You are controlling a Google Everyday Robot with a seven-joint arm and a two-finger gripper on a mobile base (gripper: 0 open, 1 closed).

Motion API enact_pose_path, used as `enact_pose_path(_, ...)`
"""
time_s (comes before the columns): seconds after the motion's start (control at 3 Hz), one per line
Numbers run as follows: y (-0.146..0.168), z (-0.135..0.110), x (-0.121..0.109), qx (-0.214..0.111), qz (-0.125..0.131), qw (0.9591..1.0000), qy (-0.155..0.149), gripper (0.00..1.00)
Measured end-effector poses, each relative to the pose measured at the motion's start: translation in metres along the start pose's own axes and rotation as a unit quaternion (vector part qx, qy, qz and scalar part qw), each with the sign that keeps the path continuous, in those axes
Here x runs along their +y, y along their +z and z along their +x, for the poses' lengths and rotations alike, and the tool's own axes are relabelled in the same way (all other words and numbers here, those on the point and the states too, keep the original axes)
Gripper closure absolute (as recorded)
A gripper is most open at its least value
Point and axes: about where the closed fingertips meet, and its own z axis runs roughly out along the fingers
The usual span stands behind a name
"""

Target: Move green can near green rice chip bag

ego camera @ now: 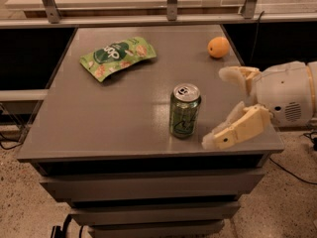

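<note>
The green can [184,110] stands upright near the front middle of the grey table [124,118], silver top and pull tab up. The green rice chip bag [117,57] lies flat at the table's back left, well apart from the can. My gripper [215,107] comes in from the right, just right of the can and at its height. Its two cream fingers [237,128] are spread wide open and hold nothing. It does not touch the can.
An orange [218,47] sits at the back right of the table, behind my gripper. The table's right and front edges are close to the gripper. A raised shelf with metal posts [172,1] runs along the back.
</note>
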Motion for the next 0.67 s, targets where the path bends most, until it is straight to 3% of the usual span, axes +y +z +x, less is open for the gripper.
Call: enact_pose_path(0.67,0.044,0.032,-0.013,-0.015,0.022,0.9996,-0.01,0.0)
